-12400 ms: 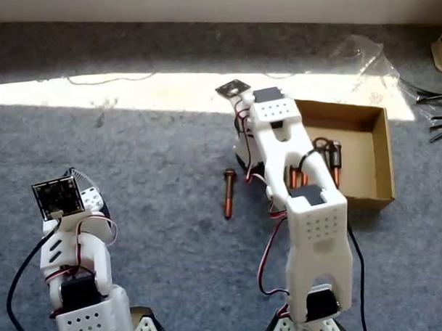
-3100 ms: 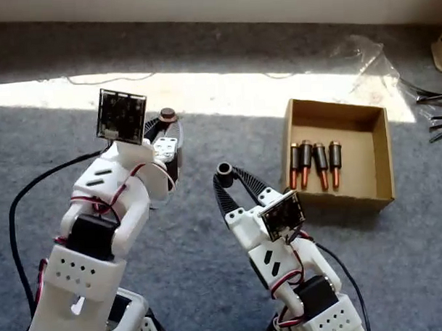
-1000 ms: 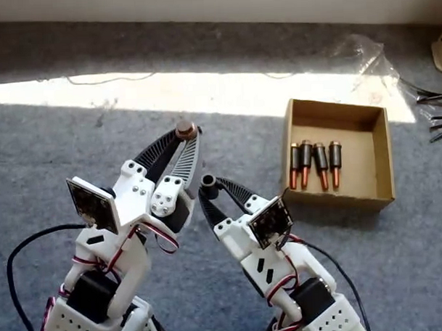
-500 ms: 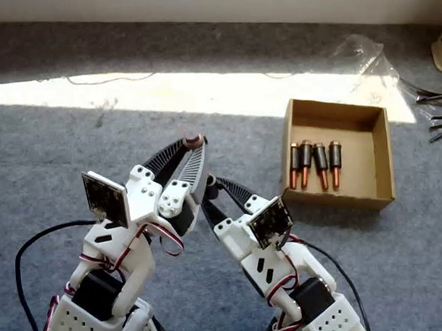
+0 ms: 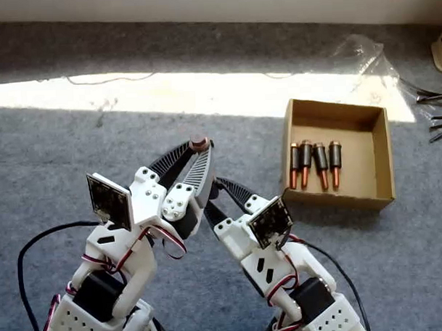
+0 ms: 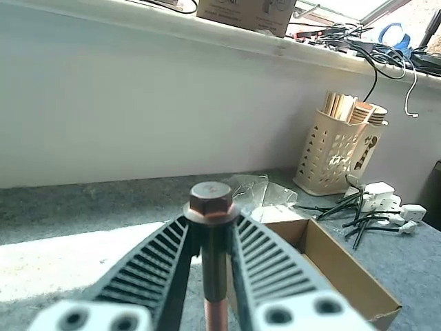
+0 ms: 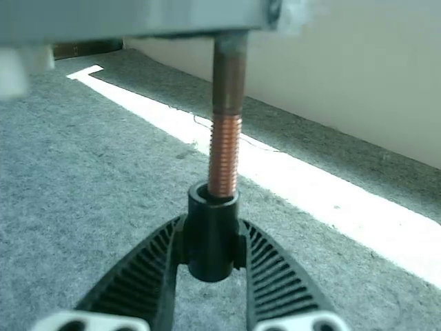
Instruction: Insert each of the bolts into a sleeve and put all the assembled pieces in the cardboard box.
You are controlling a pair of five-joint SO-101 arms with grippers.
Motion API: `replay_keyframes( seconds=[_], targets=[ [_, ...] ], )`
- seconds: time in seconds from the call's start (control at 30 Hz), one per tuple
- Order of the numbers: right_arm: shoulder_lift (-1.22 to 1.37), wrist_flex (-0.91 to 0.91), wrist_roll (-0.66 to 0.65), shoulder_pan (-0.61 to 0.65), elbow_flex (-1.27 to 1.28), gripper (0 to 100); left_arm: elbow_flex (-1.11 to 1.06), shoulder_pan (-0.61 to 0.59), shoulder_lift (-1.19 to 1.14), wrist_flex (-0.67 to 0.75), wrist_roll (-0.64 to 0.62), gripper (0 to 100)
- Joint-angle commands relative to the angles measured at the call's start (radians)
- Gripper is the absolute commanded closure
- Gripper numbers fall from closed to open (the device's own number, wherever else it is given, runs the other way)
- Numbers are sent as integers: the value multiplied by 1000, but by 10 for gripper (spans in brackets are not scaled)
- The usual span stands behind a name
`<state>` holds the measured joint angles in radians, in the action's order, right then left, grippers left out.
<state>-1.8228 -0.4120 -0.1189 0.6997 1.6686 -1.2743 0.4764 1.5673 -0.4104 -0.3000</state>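
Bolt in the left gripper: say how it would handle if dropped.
The bolt looks metal, so probably stiff and heavy for its size. Its round shank would likely roll, though the hex head may curb that.

You are looking at a grey, carpet-covered counter [image 5: 68,156], with a sunlit strip running across its far side. The cardboard box [image 5: 362,150] is sitting on it to the right, a clear plastic bag [image 5: 362,53] is lying just beyond, and black cables [image 5: 435,98] are trailing in at the right edge.
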Motion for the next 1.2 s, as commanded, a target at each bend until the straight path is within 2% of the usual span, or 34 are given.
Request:
replay_keyframes(
  seconds=[0.0,0.1,0.23,0.57,0.8,1.17],
  targets=[
    [-5,1,-8,10,131,995,12,10,19,-2,-5,995],
    [-5,1,-8,10,131,995,12,8,19,-3,0,995],
    [-5,1,-8,10,131,995,-1,10,19,-2,75,995],
    [-5,1,-8,10,128,995,-18,10,19,-9,75,995],
    [-5,1,-8,10,128,995,-16,10,19,-133,75,995],
    [-5,1,-8,10,128,995,-85,10,21,-132,74,995]
  ],
)
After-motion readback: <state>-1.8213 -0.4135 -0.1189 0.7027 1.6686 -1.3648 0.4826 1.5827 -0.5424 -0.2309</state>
